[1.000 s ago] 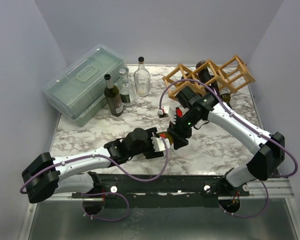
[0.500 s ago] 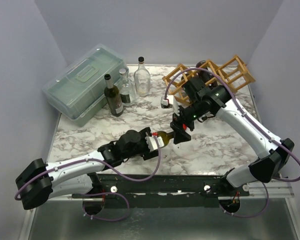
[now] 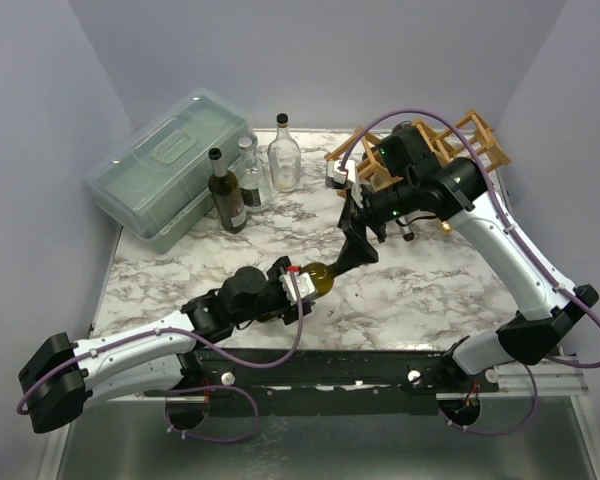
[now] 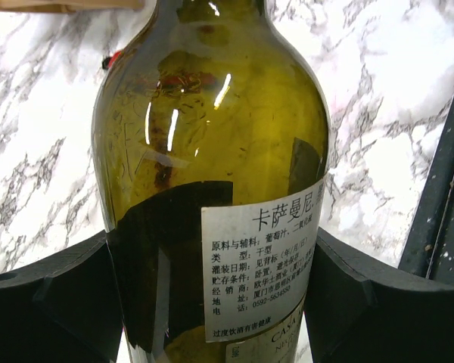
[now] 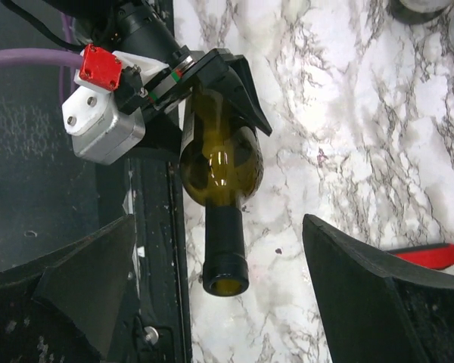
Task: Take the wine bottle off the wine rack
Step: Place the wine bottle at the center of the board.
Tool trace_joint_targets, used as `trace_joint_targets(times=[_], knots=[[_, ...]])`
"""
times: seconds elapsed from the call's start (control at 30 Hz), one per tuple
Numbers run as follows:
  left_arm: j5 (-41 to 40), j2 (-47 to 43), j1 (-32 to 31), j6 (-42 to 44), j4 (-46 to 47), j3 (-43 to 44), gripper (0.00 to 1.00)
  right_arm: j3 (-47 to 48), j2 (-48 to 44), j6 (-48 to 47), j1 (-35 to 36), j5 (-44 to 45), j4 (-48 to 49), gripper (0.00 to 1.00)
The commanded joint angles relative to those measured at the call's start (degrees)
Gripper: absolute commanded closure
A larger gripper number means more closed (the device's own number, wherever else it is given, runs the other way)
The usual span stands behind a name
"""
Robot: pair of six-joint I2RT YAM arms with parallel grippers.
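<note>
Olive-green glass: the wine bottle (image 3: 318, 279) is off the wine rack (image 3: 458, 140) and lies in the left jaws over the near middle of the counter (image 3: 430, 290). It is close to level, base toward the left arm and neck pointing back and right. It is held clear of the marble.

Left jaws: closed on the bottle's body. In the left wrist view the two black fingers (image 4: 57, 302) press either side of the glass (image 4: 212, 136) at the height of the white label (image 4: 261, 265), which carries Chinese print.

Right jaws: spread wide, holding nothing. In the right wrist view the fingers (image 5: 87, 287) stand far apart, with the bottle (image 5: 221, 162) seen in the gap between them. Its open mouth (image 5: 225, 278) faces the camera, with clear space on both sides of the neck. From above, the right jaws hang just past the neck end of the bottle.

Rack: light wood lattice at the back right of the counter, well apart from the bottle and partly hidden by the right arm (image 3: 500, 235).

Also on the counter: a translucent green-grey plastic box (image 3: 165, 165) at the back left. Just beside it stand three upright bottles, one dark bottle (image 3: 226, 195) and two clear bottles (image 3: 251, 175) (image 3: 283, 155).
</note>
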Motion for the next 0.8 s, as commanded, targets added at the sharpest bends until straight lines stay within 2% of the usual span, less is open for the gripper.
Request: trace_joint_targets(times=[0.0,0.17,0.37,0.53,0.77], knots=[[1.7,-4.0,0.4,-4.0,9.7,-0.6,1.0,0.7,0.4,3.0,-0.5,-4.6,4.0,0.05],[1.9,-5.6,0.4,-8.0,14.0,-1.9,1.0,4.8,0.4,4.4,-1.3,-6.9,5.0,0.05],[2.0,-6.6,0.4,-11.7,19.9,-3.5,1.0,6.0,-2.7,6.6,-1.3,-7.4,12.5,0.01],[2.2,-7.4,0.4,-14.5,24.2,-4.2,1.0,6.0,-2.2,7.1,-2.1,-10.2,12.5,0.01],[1.7,-8.3,0.4,-18.1,30.1,-6.6,1.0,-0.4,-7.1,12.0,-11.2,-19.0,18.1,0.01]])
